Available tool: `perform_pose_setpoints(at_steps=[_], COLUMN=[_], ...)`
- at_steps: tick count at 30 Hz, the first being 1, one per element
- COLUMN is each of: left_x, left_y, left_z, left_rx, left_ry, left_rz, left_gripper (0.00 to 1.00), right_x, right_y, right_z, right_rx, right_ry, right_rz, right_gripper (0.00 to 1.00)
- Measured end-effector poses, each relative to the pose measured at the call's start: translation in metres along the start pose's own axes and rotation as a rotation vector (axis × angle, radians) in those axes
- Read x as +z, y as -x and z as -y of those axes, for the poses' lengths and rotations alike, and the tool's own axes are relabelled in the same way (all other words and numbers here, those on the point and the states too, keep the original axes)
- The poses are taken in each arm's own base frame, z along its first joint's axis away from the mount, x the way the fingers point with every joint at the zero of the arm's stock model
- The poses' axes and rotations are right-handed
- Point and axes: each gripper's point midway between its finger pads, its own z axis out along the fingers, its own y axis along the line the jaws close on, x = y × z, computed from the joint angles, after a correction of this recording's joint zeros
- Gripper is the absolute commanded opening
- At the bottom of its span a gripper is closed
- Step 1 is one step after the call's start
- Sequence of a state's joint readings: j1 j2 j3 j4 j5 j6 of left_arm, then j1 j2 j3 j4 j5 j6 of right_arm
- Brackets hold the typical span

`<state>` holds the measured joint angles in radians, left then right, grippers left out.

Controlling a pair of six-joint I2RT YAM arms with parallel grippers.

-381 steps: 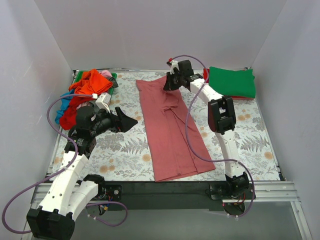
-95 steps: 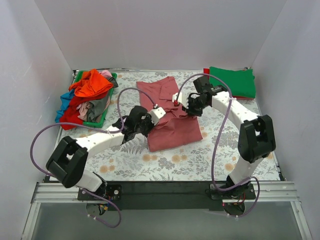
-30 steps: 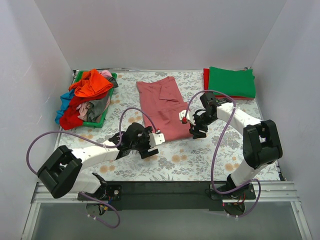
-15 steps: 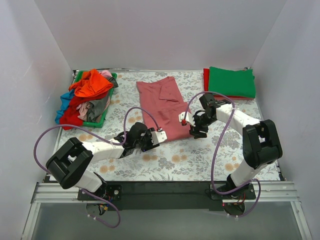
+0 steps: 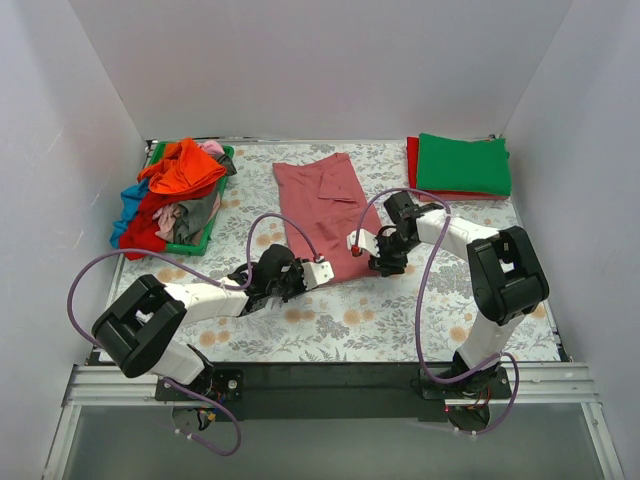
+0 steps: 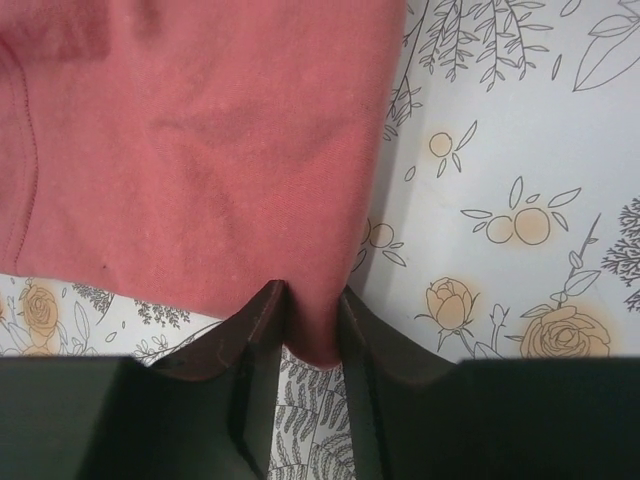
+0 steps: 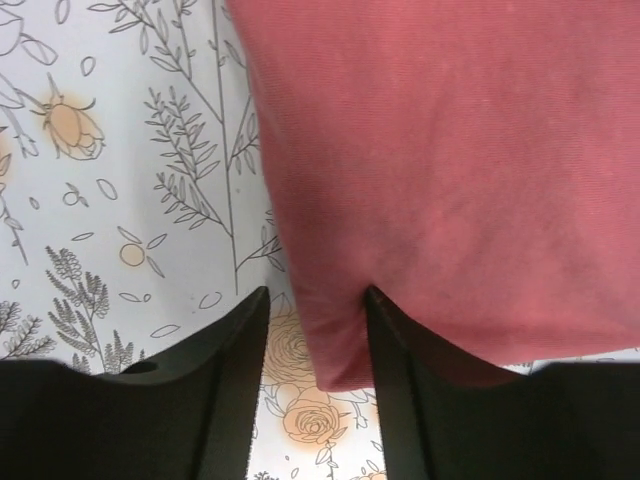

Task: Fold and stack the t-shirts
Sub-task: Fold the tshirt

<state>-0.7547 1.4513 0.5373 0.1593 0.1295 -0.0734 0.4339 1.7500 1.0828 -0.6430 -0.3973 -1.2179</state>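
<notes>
Top view: the wrists cover both near corners of the dusty-rose t-shirt (image 5: 325, 205). The red tee (image 5: 411, 160) shows only an edge under the folded green tee (image 5: 463, 163), far right. Basket (image 5: 203, 238) far left, tangled tees (image 5: 180, 180) heaped inside. Rose shirt lies folded mid-worktop (image 5: 470, 300). At its near-left corner, left claw (image 6: 312, 335) narrow, pinching cloth. At near-right corner, right claw (image 7: 315, 340) wider, astride cloth, gap on one side.

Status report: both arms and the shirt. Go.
Left end effector shut on rose shirt, near-left corner. Right end effector open, straddling near-right corner. Shirt lies flat. Nothing blocking.
</notes>
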Motion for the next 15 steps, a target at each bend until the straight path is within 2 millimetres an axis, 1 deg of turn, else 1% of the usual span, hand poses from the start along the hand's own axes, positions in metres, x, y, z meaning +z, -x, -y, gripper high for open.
perform_pose_setpoints(at_steps=[1,2,3,4,7,8,9,11,12,15], left_x=[0.000,0.000,0.000,0.000,0.001,0.001,0.001,0.001,0.001,0.001], left_y=[0.000,0.001,0.001,0.002,0.003,0.003,0.004,0.005,0.005,0.005], left_z=[0.001,0.001,0.002,0.002,0.004,0.005,0.006,0.007,0.008,0.013], left_rx=[-0.001,-0.001,-0.002,-0.003,-0.006,-0.006,-0.007,-0.010,-0.012,-0.019], left_ry=[-0.003,-0.007,-0.010,-0.013,-0.022,-0.027,-0.033,-0.040,-0.044,-0.065], left_rz=[0.002,0.005,0.007,0.009,0.016,0.018,0.022,0.026,0.027,0.034], left_gripper=[0.23,0.20,0.20,0.19,0.16,0.16,0.14,0.13,0.12,0.06], right_x=[0.000,0.000,0.000,0.000,0.001,0.001,0.001,0.001,0.002,0.002], right_y=[0.000,0.000,0.000,0.000,0.000,0.000,0.000,0.000,0.000,0.001], right_z=[0.002,0.004,0.006,0.007,0.012,0.013,0.014,0.015,0.015,0.014], right_rx=[0.002,0.002,0.006,0.010,0.023,0.029,0.037,0.056,0.064,0.083], right_ry=[-0.009,-0.016,-0.024,-0.031,-0.049,-0.056,-0.060,-0.066,-0.068,-0.071], right_rz=[-0.002,-0.002,-0.005,-0.006,-0.004,-0.004,-0.003,-0.005,-0.006,-0.007], right_gripper=[0.42,0.39,0.36,0.30,0.19,0.17,0.11,0.04,0.01,0.01])
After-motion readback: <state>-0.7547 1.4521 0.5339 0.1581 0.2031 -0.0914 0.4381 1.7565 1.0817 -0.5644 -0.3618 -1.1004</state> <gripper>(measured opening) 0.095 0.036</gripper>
